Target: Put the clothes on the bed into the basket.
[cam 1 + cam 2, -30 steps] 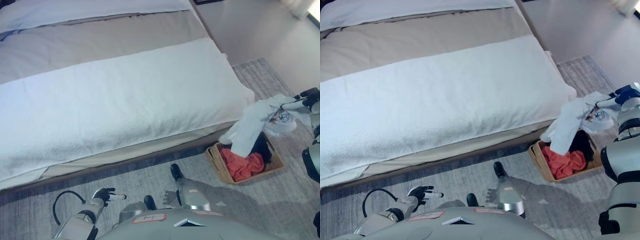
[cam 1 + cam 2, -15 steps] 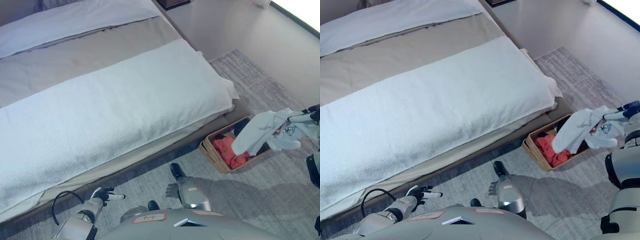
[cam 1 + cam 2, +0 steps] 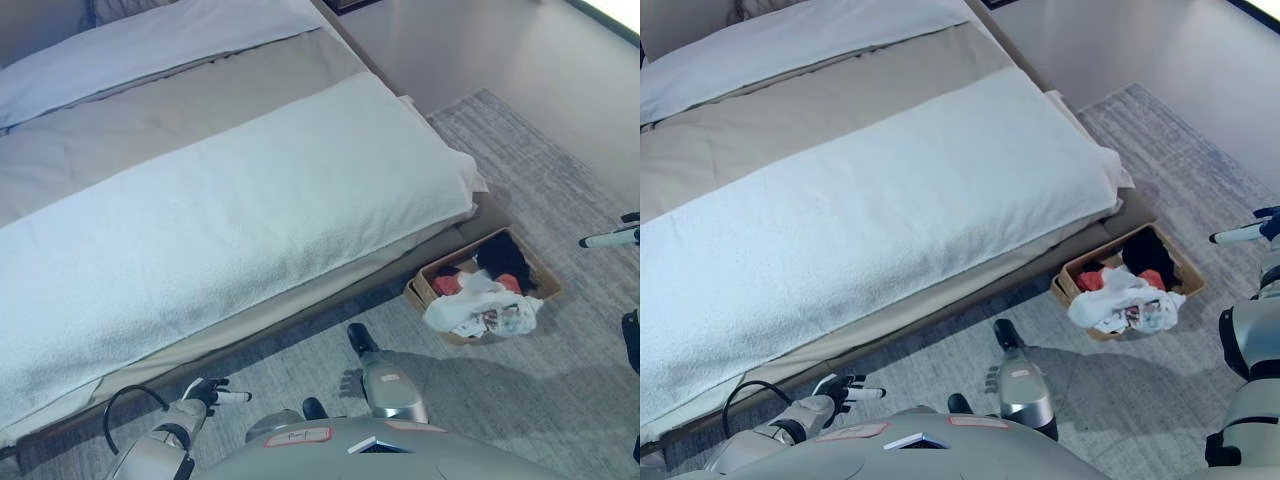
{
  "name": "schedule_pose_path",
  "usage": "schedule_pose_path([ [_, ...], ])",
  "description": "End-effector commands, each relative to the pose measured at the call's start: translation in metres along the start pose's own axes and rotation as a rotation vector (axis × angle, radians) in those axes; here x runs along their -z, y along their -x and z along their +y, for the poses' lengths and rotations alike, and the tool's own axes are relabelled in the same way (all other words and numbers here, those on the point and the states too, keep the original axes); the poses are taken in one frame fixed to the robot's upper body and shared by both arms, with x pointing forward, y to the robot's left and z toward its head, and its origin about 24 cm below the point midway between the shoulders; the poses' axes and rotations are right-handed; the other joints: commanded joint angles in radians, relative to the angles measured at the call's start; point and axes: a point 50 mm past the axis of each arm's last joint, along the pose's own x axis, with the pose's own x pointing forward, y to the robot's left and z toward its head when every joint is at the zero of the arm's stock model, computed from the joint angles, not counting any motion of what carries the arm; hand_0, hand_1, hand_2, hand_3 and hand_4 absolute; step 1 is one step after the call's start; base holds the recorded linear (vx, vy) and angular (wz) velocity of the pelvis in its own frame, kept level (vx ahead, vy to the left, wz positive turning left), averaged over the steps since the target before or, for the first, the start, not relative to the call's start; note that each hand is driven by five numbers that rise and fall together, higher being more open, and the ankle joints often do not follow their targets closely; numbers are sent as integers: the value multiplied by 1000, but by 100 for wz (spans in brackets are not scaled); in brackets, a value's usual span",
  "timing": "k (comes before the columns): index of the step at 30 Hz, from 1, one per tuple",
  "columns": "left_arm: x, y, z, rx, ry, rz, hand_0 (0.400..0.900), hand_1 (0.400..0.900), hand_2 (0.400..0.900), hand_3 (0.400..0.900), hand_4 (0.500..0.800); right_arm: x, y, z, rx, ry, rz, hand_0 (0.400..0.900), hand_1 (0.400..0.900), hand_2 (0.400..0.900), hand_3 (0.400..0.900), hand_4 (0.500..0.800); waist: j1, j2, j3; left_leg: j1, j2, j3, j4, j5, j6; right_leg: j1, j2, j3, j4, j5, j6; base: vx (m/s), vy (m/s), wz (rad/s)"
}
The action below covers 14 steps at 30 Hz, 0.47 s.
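right hand at the far right edge, fingers straight and white-tipped, clasping nothing, held out over the rug well clear of the basket; left hand low at the lower left, fingers loosely spread and empty, hanging idle above the floor near the foot of the bed

white garment lying heaped on the near rim of the wicker basket, partly inside and partly spilling over the front edge toward the rug; crumpled, soft, pale, with a small dark print on one fold; beneath and behind it a red-orange garment and a black garment already inside the basket

basket standing on the grey rug just beside the corner of the bed; bed surface showing only a white cover, a beige band and a pillow at the head, with no loose clothing visible on it

judged as the end of a drop-off step: white garment delivered, hand empty; task apparently near complete, since no further clothes appear on the bed within view; next move, if any, likely a tuck of the overhanging white cloth fully inside the rim, calling for a reach back down to the basket and a light push or pinch on limp fabric that may slide off the edge
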Motion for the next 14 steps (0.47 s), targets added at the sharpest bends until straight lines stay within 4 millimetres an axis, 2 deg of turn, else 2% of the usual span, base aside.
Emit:
schedule_pose_path([
  [1,17,3,24,-73,-2,59,900,900,900,900,800,-14,9,-55,171,-6,-65,900,900,900,900,800,23,-3,-4,-28,14,-91,84,-96,-4,2,-24,15,79,23,45,12,-24,9],
  [14,13,2,23,-68,-18,51,900,900,900,900,800,-7,7,-46,150,-14,-51,900,900,900,900,800,45,-16,-5,-33,24,-108,75,-84,-16,6,-31,-10,80,12,34,4,-15,7],
])
